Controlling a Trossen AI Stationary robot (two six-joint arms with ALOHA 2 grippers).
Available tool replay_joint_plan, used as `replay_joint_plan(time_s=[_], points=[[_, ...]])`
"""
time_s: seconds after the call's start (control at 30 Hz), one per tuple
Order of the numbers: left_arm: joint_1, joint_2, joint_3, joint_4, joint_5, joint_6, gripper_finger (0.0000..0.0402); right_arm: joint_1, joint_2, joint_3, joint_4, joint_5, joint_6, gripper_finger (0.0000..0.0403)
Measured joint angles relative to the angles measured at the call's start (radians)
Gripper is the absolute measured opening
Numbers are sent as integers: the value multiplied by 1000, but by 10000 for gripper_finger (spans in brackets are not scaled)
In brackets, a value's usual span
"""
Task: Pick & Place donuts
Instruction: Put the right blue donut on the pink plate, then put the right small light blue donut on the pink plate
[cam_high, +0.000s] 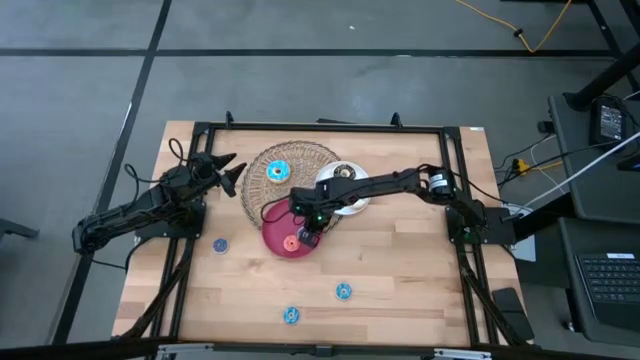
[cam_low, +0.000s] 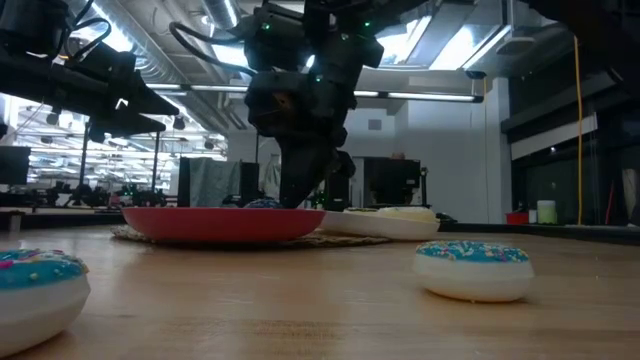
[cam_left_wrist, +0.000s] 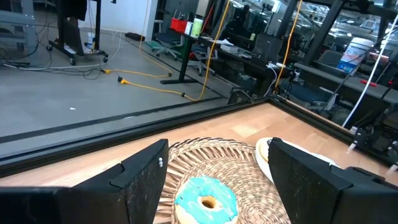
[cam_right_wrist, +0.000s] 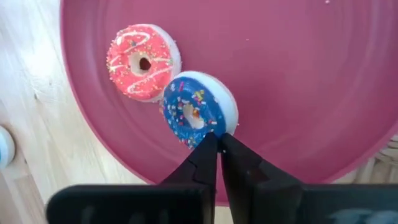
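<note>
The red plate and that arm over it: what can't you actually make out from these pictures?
- Blue donut, high view: hidden under the right gripper; only the pink donut shows.
- Right wrist view: the fingers pinch the blue donut's rim, which tilts; whether it touches the red plate is unclear.
- Low view: the plate's rim hides all but the blue donut's top.
- White plate: the right arm covers part of it.

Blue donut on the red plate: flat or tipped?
Tipped: the blue donut leans on the pink donut, edge pinched by the right hand.
</note>
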Motion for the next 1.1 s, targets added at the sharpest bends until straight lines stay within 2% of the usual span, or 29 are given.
replay_joint_plan(time_s=[0.4, 0.7, 0.8, 0.97, 1.1], points=[[0, 0, 0, 0, 0, 0, 267, 0, 0, 0, -16, 4, 4, 131], [0, 0, 0, 0, 0, 0, 267, -4, -16, 58, -84, 96, 27, 184], [0, 0, 0, 0, 0, 0, 267, -3, -31, 63, -107, 123, 109, 189], [0, 0, 0, 0, 0, 0, 267, 32, -73, 30, -103, 179, 380, 190], [0, 0, 0, 0, 0, 0, 267, 70, -126, -46, -23, 181, 550, 190]])
